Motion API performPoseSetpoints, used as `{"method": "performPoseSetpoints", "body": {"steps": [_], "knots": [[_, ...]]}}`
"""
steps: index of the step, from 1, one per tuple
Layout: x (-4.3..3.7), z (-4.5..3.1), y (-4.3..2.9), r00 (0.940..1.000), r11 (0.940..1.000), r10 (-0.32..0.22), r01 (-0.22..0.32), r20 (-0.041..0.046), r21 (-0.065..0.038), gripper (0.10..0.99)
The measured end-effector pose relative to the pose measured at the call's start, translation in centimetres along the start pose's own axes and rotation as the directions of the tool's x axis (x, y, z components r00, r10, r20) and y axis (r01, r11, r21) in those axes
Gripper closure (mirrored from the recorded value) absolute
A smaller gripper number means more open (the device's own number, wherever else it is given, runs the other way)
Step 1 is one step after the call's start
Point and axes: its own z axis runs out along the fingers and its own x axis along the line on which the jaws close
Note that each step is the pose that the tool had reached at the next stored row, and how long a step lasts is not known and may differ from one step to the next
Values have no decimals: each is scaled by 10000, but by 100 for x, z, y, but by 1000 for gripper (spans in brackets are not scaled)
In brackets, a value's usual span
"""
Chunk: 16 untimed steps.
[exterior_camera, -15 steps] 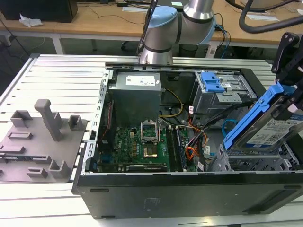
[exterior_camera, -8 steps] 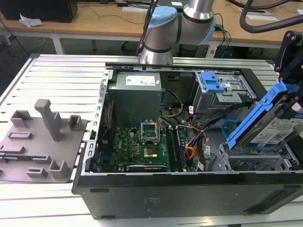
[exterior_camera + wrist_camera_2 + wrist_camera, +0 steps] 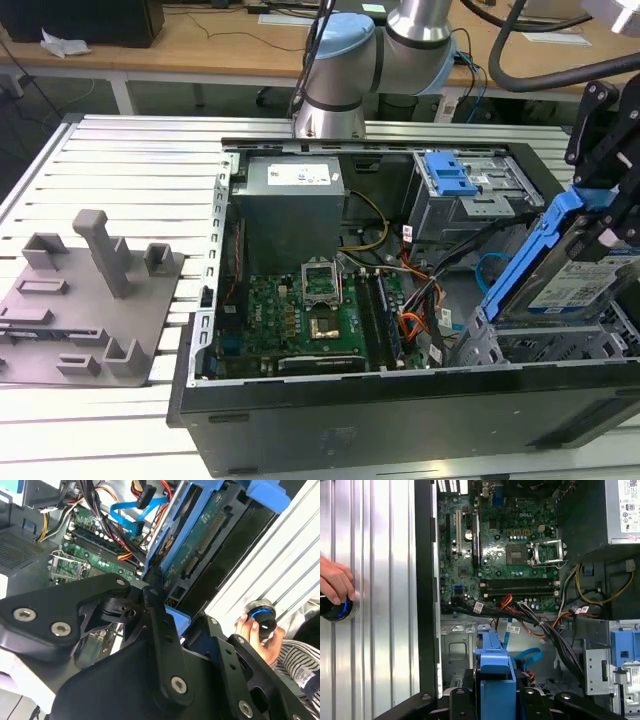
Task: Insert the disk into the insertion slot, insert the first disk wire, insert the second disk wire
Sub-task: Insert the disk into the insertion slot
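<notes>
1 claw [image 3: 495, 701] clamps the disk [image 3: 585, 285], tilted over the insertion slot [image 3: 540, 347].

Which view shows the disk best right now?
The exterior view: the disk shows its labelled face and blue carrier frame, tilted above the insertion slot. The second wrist view shows its circuit-board underside; the first wrist view shows the carrier's end edge-on.

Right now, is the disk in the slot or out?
Not seated: in the exterior view the disk stands tilted in the gripper, mostly above the slot. Whether its lower edge is inside, cannot tell.
</notes>
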Motion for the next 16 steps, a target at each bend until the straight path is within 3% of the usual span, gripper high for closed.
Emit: {"method": "performPoseSetpoints", "body": {"steps": [1,3,5,9,14,15,16], "knots": [[1,9,20,10000,10000,1,-1,-8,0,722],[3,129,15,10000,10000,1,-1,2,0,722],[5,198,12,10000,10000,1,-1,3,0,722],[7,302,8,10000,10000,1,-1,1,0,722],[7,307,7,10000,10000,2,-2,1,1,710],[7,308,7,10000,10000,1,-1,2,0,647],[7,309,7,10000,10000,1,-1,3,0,647]]}}
